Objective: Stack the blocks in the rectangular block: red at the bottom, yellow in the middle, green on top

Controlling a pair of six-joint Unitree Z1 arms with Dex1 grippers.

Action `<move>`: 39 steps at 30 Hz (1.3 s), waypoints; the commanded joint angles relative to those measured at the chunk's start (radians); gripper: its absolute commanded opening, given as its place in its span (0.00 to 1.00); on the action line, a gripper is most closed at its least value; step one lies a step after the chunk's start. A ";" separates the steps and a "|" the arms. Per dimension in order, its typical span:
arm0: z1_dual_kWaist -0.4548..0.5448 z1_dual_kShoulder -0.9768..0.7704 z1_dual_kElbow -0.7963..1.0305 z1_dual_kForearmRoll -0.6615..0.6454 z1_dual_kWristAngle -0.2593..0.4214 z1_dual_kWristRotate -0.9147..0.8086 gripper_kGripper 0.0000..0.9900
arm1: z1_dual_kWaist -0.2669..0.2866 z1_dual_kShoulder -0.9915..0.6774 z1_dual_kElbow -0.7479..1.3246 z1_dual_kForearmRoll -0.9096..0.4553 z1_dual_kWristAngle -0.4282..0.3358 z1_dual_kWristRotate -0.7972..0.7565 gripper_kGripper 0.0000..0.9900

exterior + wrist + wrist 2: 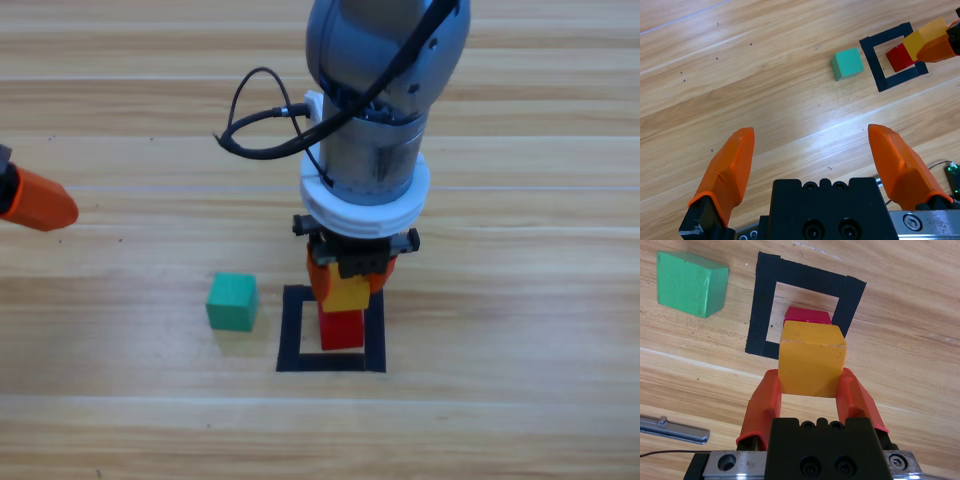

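A: High view first. Right gripper (pixel 347 285) comes down over the tape square (pixel 291 330), jaws closed on the yellow cube (pixel 347 294). Red cube (pixel 341 329) sits inside the square, directly under yellow. Can't tell from here if the two touch.

B: Green?

A: Green cube (pixel 232 301) on bare worktop (pixel 520 400) just beside the square, on the side toward the worktop's left edge. Untouched. Left gripper (pixel 38 200) parked at the left edge.

B: Left wrist view?

A: Left gripper (pixel 810 150) jaws wide apart, nothing between them. Farther off: green cube (pixel 847 63), tape square (pixel 871 55), red cube (pixel 898 57) inside it, yellow cube (pixel 925 37) above, pinched by the other arm.

B: Right wrist view?

A: Right gripper (pixel 812 390) jaws clamped on two opposite faces of the yellow cube (pixel 811 360). Red cube (pixel 807 316) lined up beyond it, inside the tape square (pixel 760 305). Green cube (pixel 689 284) outside the tape.

B: Progress?

A: My read: red placed, yellow mid-placement and not released. Left to do: let go of yellow, then green on top. Roughly halfway.
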 commanded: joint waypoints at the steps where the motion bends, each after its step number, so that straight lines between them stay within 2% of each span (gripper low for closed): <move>1: 0.022 -0.010 0.027 -0.014 -0.010 -0.010 0.98 | 0.027 0.074 -0.015 0.011 0.014 -0.001 0.00; 37: 0.032 -0.010 0.047 -0.036 -0.019 -0.001 0.98 | 0.027 0.105 -0.024 0.011 0.014 -0.002 0.00; 38: 0.034 -0.010 0.047 -0.036 -0.019 -0.001 0.98 | 0.027 0.105 -0.026 0.011 0.020 -0.008 0.07; 39: 0.034 -0.010 0.048 -0.037 -0.019 0.000 0.98 | 0.027 0.105 -0.026 0.011 0.024 -0.016 0.30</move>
